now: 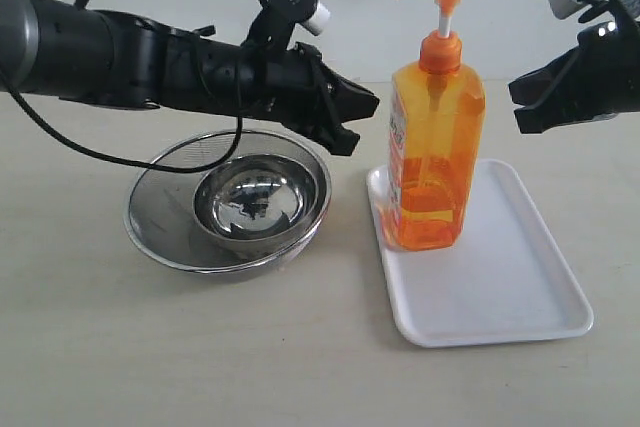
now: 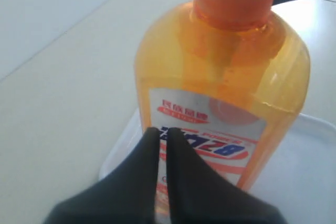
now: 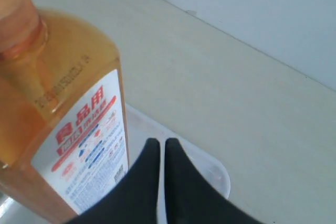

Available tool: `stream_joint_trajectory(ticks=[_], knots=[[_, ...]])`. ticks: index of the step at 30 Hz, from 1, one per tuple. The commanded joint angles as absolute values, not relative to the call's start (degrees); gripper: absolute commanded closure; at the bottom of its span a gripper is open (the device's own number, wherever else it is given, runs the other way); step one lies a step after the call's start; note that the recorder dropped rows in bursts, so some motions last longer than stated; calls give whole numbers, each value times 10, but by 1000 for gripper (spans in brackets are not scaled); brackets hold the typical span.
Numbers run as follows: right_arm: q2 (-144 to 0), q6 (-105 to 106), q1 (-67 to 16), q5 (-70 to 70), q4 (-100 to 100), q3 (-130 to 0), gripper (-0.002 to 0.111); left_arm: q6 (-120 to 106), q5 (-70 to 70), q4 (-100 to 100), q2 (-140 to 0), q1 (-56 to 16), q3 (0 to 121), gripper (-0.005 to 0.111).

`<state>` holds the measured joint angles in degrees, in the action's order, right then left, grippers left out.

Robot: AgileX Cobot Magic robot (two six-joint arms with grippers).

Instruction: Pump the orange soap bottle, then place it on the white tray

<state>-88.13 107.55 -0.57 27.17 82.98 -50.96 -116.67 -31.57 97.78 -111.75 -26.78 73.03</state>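
Orange plastic soap bottle (image 1: 430, 162) on flat white tray (image 1: 520, 287) looks slick, so we favour gripping its waist; left gripper (image 2: 163, 132) and right gripper (image 3: 159, 142) are pressed together.

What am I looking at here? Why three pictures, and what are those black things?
It is a robot with two black arms, each ending in a pincer called a gripper. The wide picture comes from a camera standing apart. The other two come from cameras on the wrists, looking along the left gripper and right gripper. On the table an orange soap bottle stands upright on a white tray, beside nested steel bowls. Both grippers are shut and hold nothing.
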Motion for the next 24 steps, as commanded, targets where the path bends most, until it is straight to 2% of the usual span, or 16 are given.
stream_joint_trajectory(ticks=[1,10,14,24], knots=[[-880,1073,-6,258,835,-510,109,-1081,-312,896,-1090,-254,732,102],[-880,1064,-6,249,835,-510,109,-1040,-313,839,-1040,-246,673,102],[-876,1064,-6,247,835,-510,109,-1045,-271,841,-991,-246,628,102],[-731,1052,-6,194,832,-469,109,-1045,-147,841,-734,-246,504,102]])
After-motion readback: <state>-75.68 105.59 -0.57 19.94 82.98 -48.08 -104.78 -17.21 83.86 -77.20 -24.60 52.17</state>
